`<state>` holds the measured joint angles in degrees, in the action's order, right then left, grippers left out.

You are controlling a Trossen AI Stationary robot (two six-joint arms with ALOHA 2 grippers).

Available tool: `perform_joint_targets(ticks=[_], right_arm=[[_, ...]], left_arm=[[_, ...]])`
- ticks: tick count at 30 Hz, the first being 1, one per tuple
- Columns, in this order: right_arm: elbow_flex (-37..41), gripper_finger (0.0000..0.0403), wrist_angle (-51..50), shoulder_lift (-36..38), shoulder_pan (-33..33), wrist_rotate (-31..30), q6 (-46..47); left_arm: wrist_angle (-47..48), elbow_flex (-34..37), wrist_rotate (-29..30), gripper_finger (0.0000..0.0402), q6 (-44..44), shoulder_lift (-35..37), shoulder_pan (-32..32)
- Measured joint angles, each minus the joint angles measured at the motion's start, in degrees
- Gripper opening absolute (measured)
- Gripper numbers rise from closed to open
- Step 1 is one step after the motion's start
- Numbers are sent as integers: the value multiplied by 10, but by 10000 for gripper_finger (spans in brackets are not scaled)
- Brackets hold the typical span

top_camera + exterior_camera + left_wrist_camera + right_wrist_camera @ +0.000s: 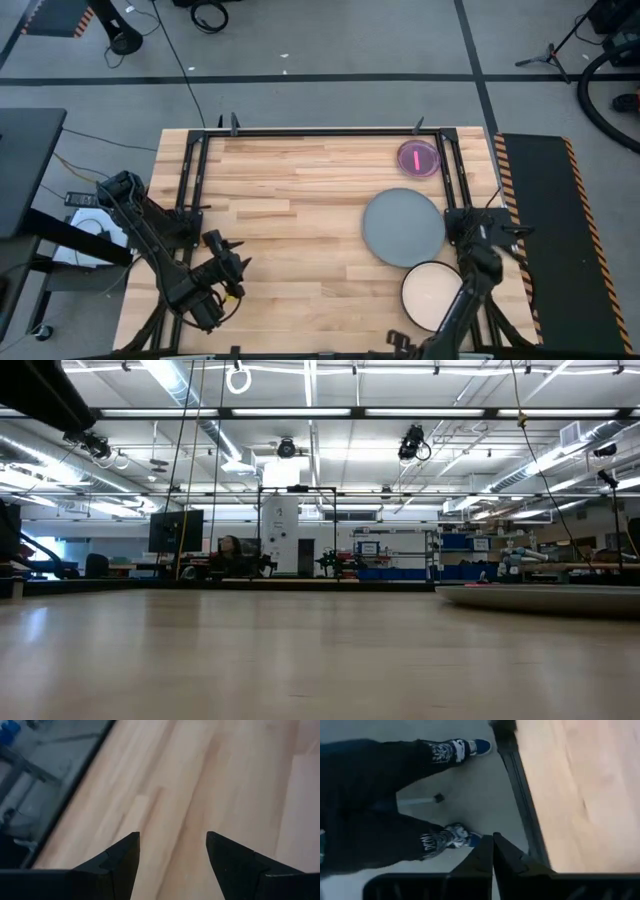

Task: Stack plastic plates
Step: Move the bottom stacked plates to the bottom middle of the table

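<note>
Three plates lie flat on the right half of the wooden table. The large grey plate (403, 227) also shows as a low rim (540, 598) in the low view. Close by its near side is a cream plate (428, 293), partly under my right arm. A small red-pink plate (418, 158) sits near the far right corner. No other plates show. My left gripper (238, 263) (172, 842) is open over bare wood near the near-left corner. My right gripper (497, 228) (493, 840) is shut at the table's near edge, beside the cream plate, touching nothing.
A black frame rail (196, 165) runs along the table's left, far and right sides. A person's legs and shoes (437, 842) stand on the floor just past the table edge (522, 805) by my right gripper. Bare wood (300, 210) fills the table's middle and left.
</note>
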<state>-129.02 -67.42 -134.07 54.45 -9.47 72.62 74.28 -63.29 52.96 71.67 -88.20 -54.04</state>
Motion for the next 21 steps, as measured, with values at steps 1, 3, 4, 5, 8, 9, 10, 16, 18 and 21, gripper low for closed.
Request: perform_joint_targets(ticks=[1, 3, 4, 5, 8, 9, 10, 16, 18, 21], right_arm=[[-29, 8, -21, -12, -2, 0, -17], [-61, 7, -66, -25, -2, -6, -30], [-44, 9, -75, -14, 0, -8, -25], [-31, 11, -94, -7, 2, -7, -12], [-6, 16, -188, 5, 12, 3, 56], [1, 16, -221, 6, 16, 8, 78], [10, 15, -235, 6, 21, 14, 96], [76, 18, -138, 9, 28, -15, 89], [92, 24, -133, 9, 22, -44, 45], [100, 31, -141, 9, 3, -76, -42]], left_arm=[[-2, 0, -13, 233, 1, 0, 0], [-12, 0, -38, 233, 1, 0, 0], [-22, 0, -54, 233, 0, 0, 0], [-31, 0, -72, 233, -3, 0, 0], [-75, 0, -147, 233, -36, 0, 0], [-93, 0, -168, 233, -48, 0, 0], [-112, 0, -184, 233, -59, 0, 0], [-189, 0, -199, 233, -112, 0, 2], [-197, 0, -199, 233, -123, 0, 7], [-197, 0, -191, 233, -124, 0, 16]])
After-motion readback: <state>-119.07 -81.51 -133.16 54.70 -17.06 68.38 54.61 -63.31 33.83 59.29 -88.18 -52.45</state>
